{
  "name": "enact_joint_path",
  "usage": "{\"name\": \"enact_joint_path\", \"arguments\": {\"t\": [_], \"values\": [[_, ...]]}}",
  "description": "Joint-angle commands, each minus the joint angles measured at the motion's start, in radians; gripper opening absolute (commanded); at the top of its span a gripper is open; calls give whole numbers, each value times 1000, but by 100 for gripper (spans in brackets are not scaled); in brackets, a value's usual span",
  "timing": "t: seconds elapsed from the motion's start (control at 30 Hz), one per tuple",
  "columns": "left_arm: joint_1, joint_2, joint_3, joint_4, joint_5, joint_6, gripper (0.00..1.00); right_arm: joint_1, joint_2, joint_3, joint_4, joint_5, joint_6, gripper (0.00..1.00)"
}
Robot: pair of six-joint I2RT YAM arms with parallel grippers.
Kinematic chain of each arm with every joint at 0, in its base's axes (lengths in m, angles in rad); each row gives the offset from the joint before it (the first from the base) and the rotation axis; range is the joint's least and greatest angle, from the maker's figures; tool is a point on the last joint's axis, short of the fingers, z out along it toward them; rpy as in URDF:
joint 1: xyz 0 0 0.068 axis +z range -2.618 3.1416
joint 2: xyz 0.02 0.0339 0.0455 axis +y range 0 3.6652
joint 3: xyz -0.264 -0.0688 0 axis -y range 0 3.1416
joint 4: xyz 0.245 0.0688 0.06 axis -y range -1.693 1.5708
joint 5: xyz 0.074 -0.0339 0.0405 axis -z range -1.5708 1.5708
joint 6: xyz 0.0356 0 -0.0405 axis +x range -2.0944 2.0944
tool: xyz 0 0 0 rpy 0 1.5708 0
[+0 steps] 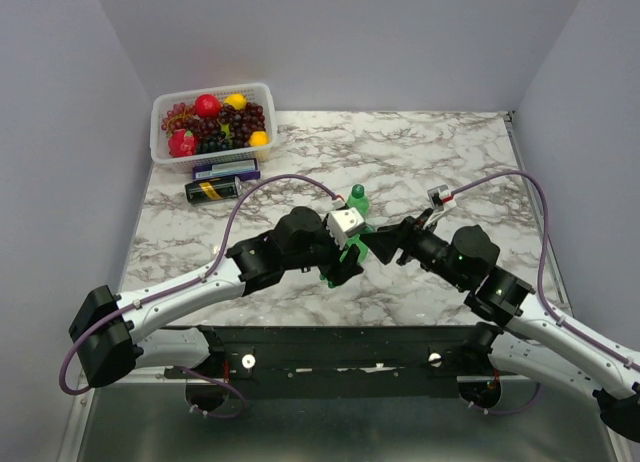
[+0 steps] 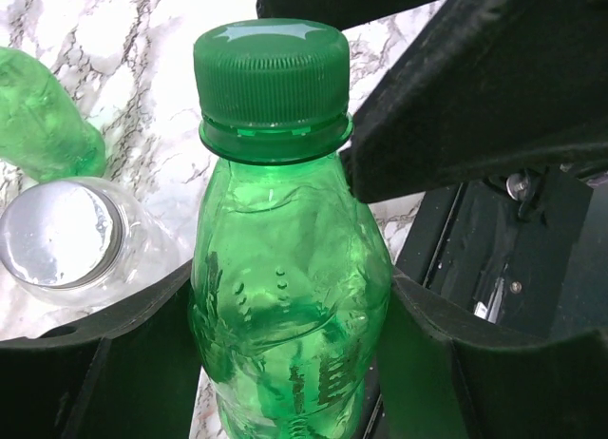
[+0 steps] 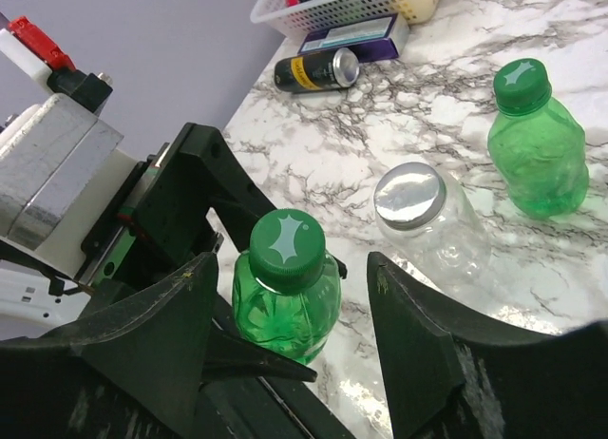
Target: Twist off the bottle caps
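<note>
My left gripper (image 2: pixel 290 306) is shut on the body of a translucent green bottle (image 2: pixel 285 296) and holds it tilted; its dark green cap (image 2: pixel 271 73) is on. In the right wrist view my right gripper (image 3: pixel 290 268) is open, with one finger on each side of that cap (image 3: pixel 288 249), not touching it. A squat clear bottle (image 3: pixel 432 230) with a silvery-grey cap (image 3: pixel 410 194) stands just behind. A second green bottle (image 3: pixel 537 154) with its green cap (image 3: pixel 521 83) stands farther off; it also shows in the top view (image 1: pixel 357 200). The two grippers meet at mid table (image 1: pixel 345 254) (image 1: pixel 378 244).
A dark can with a yellow label (image 1: pixel 213 190) lies at the back left next to a purple box (image 1: pixel 225 169). A white basket (image 1: pixel 160 132) of toy fruit stands behind them. The marble table top (image 1: pixel 450 162) extends to the right and back.
</note>
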Motion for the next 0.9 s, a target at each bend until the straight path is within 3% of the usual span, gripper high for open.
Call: {"name": "enact_joint_path", "arguments": {"t": [0.0, 0.67, 0.87], "values": [[-13, -4, 0, 0, -56, 6, 7, 10, 15, 2, 89, -16, 28, 70], [-22, -6, 0, -1, -85, 22, 6, 10, 68, 8, 100, -44, 31, 52], [-24, -15, -6, 8, -70, 28, 6, 10, 76, 2, 102, -50, 31, 31]]}}
